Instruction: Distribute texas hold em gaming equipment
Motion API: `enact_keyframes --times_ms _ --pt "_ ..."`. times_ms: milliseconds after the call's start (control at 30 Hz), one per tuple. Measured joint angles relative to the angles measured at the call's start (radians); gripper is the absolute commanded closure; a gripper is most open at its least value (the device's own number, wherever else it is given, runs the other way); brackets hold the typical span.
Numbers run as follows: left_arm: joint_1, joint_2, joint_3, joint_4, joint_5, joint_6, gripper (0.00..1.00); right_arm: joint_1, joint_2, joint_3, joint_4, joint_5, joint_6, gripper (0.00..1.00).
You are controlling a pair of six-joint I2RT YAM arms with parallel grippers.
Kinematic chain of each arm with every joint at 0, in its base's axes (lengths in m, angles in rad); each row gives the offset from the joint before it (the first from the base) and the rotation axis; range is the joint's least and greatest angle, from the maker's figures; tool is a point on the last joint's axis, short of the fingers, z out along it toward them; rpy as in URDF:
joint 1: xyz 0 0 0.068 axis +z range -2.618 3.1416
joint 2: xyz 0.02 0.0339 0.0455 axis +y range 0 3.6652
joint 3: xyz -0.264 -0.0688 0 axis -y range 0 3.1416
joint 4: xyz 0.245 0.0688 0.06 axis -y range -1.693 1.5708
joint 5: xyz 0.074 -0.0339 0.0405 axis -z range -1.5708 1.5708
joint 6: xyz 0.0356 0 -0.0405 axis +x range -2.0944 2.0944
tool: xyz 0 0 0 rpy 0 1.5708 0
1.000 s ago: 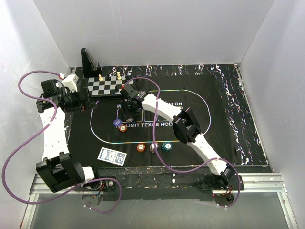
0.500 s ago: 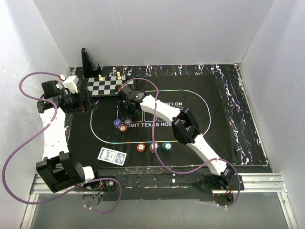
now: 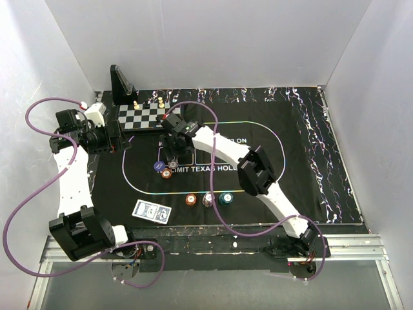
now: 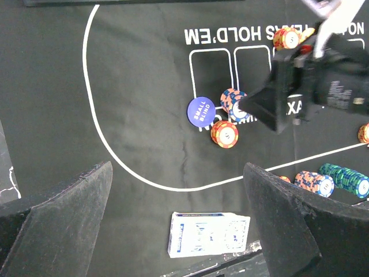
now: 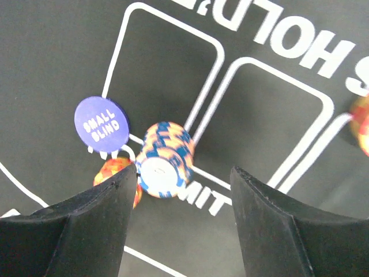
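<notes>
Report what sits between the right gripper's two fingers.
A blue-and-orange chip stack stands between the fingers of the open right gripper; the right wrist view shows it.

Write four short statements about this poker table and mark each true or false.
1. The right tool is open, and the blue-and-orange chip stack shows between its fingers. True.
2. The blue disc reads BIG BLIND. False: it reads SMALL BLIND.
3. The card deck lies outside the white oval line, towards the near edge. True.
4. The left tool is shut on a chip. False: it is open with nothing between its fingers.
</notes>
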Motion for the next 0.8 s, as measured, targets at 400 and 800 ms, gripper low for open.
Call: enact_keyframes --times_ms 400,800 --pt "0.006 -0.03 0.0 -0.02 -0.003 0.001 0.02 0.013 -0.596 -0.558 0.066 0.053 -0.042 0.17" --pt "0.007 -0.038 0.0 -0.021 0.001 -0.005 0.02 0.132 -0.734 -1.008 0.121 0.05 -0.04 0.15"
